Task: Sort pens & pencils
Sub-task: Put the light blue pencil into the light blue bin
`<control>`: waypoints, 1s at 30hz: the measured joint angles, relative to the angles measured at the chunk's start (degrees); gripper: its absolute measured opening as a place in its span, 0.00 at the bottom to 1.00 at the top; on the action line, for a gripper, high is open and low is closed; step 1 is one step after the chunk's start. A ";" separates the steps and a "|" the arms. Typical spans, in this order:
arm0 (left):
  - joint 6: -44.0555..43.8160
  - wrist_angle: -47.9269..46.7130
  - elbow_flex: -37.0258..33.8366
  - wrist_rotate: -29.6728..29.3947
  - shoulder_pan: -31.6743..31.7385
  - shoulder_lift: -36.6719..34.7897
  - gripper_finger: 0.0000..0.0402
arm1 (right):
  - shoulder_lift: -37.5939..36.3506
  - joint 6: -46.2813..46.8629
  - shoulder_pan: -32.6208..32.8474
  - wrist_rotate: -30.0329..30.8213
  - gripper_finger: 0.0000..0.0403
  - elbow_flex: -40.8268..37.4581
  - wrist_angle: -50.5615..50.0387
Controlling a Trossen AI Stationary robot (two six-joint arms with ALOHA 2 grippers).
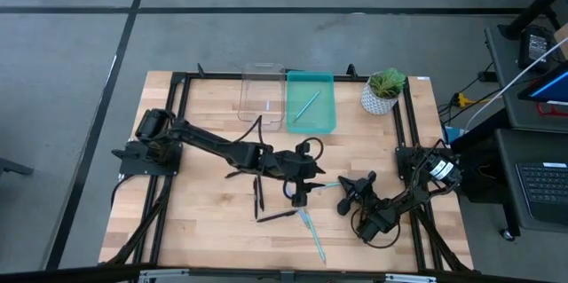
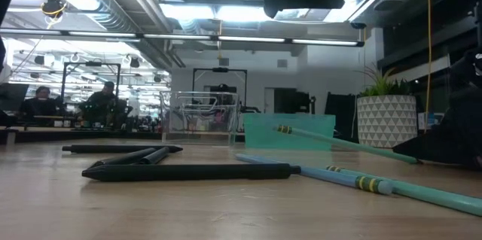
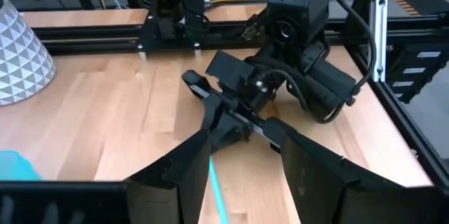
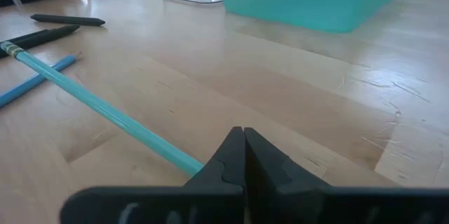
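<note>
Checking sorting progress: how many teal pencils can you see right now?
3 teal pencils. One lies in the teal bin; one is held in the shut right gripper; one lies together with a blue pencil nearer the table edge. More may hide under the arms.

No writing, label, brand, number or sign can be read in any of the four views. The yellow bands on the light blue-teal pencils (image 2: 367, 183) at the lower right of the low view carry no letters that can be made out, and the screens at the right edge of the high view are too small to read.
</note>
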 joint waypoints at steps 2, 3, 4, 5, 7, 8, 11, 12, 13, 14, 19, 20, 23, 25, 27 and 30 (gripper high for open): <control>0.00 -0.18 0.00 -0.06 -0.24 0.00 0.42 | 0.02 0.01 0.00 0.00 0.00 0.00 0.00; -0.02 -0.76 0.00 -0.06 -0.34 0.00 0.42 | 0.02 0.00 0.00 0.00 0.00 0.00 0.00; -0.03 -1.79 0.00 -0.15 -0.39 0.00 0.42 | 0.02 0.01 0.00 0.00 0.00 0.00 0.00; -0.48 -3.10 0.00 -0.24 -0.39 0.00 0.42 | 0.02 0.01 0.00 0.00 0.00 0.00 0.00; -2.87 -6.30 0.00 -1.38 -0.39 0.00 0.42 | 0.02 0.04 0.00 0.00 0.00 0.00 0.00; -4.38 -7.85 0.00 -2.46 -0.39 0.02 0.42 | 0.02 0.04 0.00 0.00 0.00 0.00 0.00; -9.04 -11.75 0.00 -3.09 0.02 0.04 0.42 | 0.02 0.03 0.00 0.00 0.00 0.00 0.00; -10.60 -12.67 0.00 -1.05 0.43 0.04 0.43 | 0.02 0.02 0.00 0.00 0.00 0.00 0.00; -11.89 -13.25 0.00 1.27 0.91 0.04 0.43 | 0.02 0.02 0.00 0.00 0.00 0.00 0.00; -13.05 -13.91 0.00 2.33 1.29 0.06 0.44 | 0.02 0.02 0.00 0.00 0.00 0.00 0.00; -15.89 -15.06 -0.10 3.13 2.81 2.12 0.47 | 0.02 0.02 0.00 0.03 0.00 -0.02 0.00; -16.15 -14.08 0.18 3.51 3.01 2.78 0.47 | 0.02 0.02 0.00 0.02 0.00 -0.02 -0.02; -17.11 -16.12 0.04 4.17 3.20 4.64 0.47 | 0.02 0.00 0.00 0.09 0.00 -0.02 -0.02; -17.58 -16.26 0.03 4.35 3.13 6.41 0.47 | 0.02 -0.04 0.01 0.24 0.00 -0.02 0.01; -17.62 -16.28 -0.02 4.35 2.82 7.45 0.47 | 0.03 -0.14 0.02 0.35 0.00 -0.02 0.01; -17.65 -16.52 0.02 4.77 2.70 8.86 0.47 | 0.04 -0.15 0.02 0.48 0.00 -0.02 0.02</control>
